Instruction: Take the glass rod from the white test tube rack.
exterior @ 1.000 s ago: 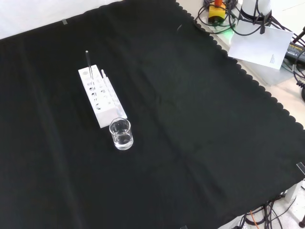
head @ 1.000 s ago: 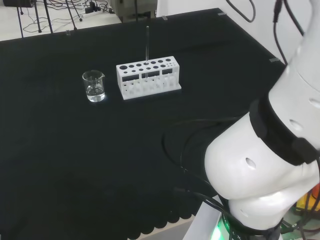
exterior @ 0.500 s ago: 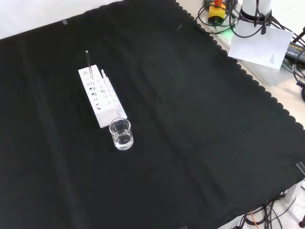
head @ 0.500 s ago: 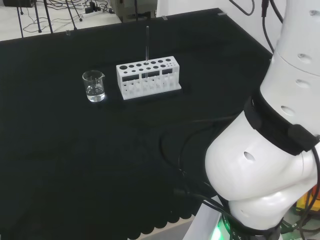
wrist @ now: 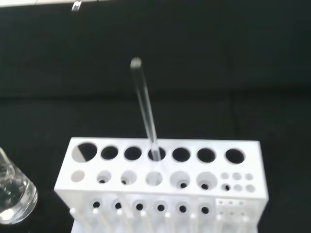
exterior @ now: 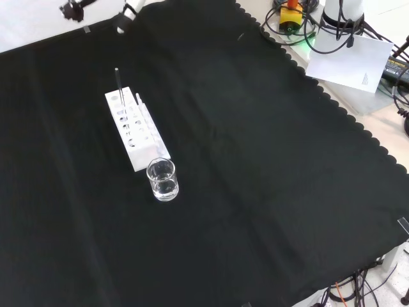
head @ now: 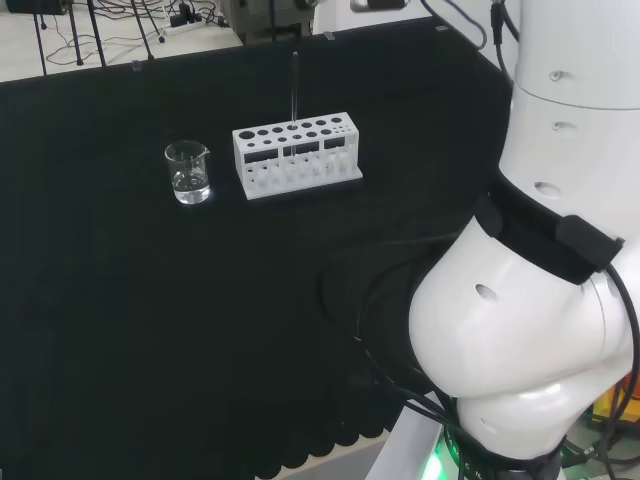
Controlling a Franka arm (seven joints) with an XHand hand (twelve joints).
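A thin glass rod stands upright in a hole of the white test tube rack at the far middle of the black cloth. In the front view the rod rises from the middle of the rack. Parts of the hand come in at that view's top edge, above and beyond the rack, with fingertips spread apart and nothing between them. The wrist view looks down on the rod standing in the back row of the rack.
A small glass beaker with a little clear liquid stands just left of the rack in the head view, and in front of it in the front view. The arm's white links stand at the head view's right.
The arm's links have swung up and over in the head view. The hand's fingertips have entered the front view's top edge. Rod, rack and beaker have not moved.
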